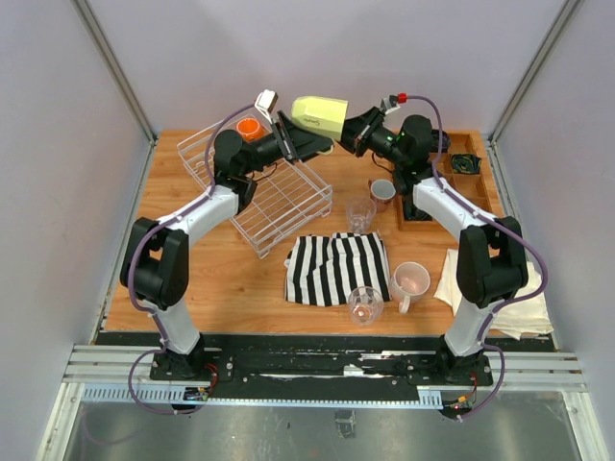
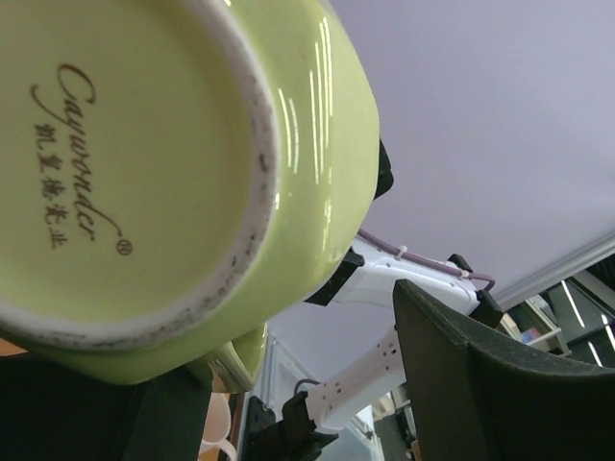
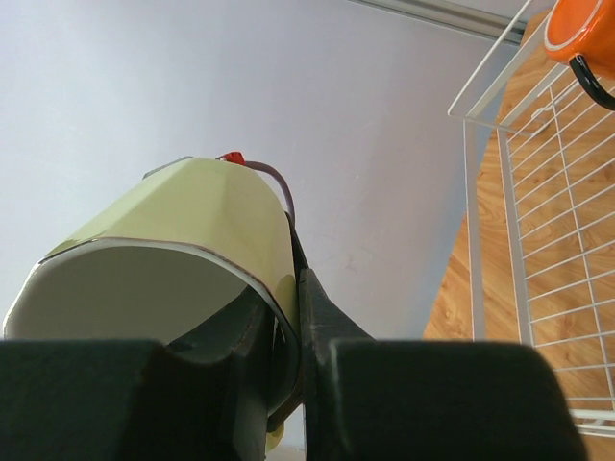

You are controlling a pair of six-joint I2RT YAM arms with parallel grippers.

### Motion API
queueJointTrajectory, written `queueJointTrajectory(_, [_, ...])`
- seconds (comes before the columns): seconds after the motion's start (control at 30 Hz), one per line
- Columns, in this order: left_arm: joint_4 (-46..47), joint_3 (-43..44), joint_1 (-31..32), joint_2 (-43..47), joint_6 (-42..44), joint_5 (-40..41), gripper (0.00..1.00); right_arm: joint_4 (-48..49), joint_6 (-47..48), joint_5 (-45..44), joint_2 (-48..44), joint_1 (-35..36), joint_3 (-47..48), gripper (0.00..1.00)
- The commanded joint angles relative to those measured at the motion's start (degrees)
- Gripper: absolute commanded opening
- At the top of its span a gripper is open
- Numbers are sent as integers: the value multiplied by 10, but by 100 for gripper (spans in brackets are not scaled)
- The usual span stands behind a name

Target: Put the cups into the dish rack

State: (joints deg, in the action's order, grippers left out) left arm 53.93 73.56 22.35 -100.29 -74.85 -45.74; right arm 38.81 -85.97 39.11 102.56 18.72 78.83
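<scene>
Yellow-green mug [image 1: 320, 115] aloft, tipped sideways, its rim pinched between the right fingers [image 3: 317, 312] (one inside the wall, one outside). Left fingers [image 2: 480, 384] spread wide at its base, one clear of the glaze; this reads as a handover. Dish rack [image 1: 293, 233] sits on the desk [image 1: 240, 279], below the left fingers. Orange mug [image 1: 249, 128] fills its far corner, and the rest of the grid is open.

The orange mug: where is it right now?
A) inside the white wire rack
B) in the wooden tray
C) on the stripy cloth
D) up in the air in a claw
A: the orange mug sits inside the dish rack, at its far corner.
</scene>
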Motion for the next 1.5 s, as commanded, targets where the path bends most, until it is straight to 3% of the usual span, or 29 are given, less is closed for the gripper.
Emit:
queueJointTrajectory(0.0, [81,16,17,4,-3,-10,68,19,19,4,8,24,-27,1])
queueJointTrajectory(0.37, [86,10,26,-5,2,-8,40,8,27,5,13,25,-27,1])
queueJointTrajectory(0.63, [102,-5,25,-4,-1,8,2,-3,41,8,12,26,-29,1])
queueJointTrajectory(0.77, [86,-22,25,5,20,28,0,-11,53,10,8,26,-34,1])
queueJointTrajectory(0.93, [15,-30,20,36,87,59,0,-26,67,12,1,23,-39,31])
queueJointTrajectory(1.0, [-12,-29,13,45,101,65,0,-29,70,12,-2,20,-43,38])
queueJointTrajectory(1.17, [-88,-34,-12,70,147,83,0,-30,72,11,-11,3,-68,44])
queueJointTrajectory(1.33, [-228,-20,-35,100,241,126,1,-42,90,12,-31,-17,-110,53])
queueJointTrajectory(1.47, [-300,-11,-61,110,279,147,0,-68,121,14,-48,-34,-136,54])
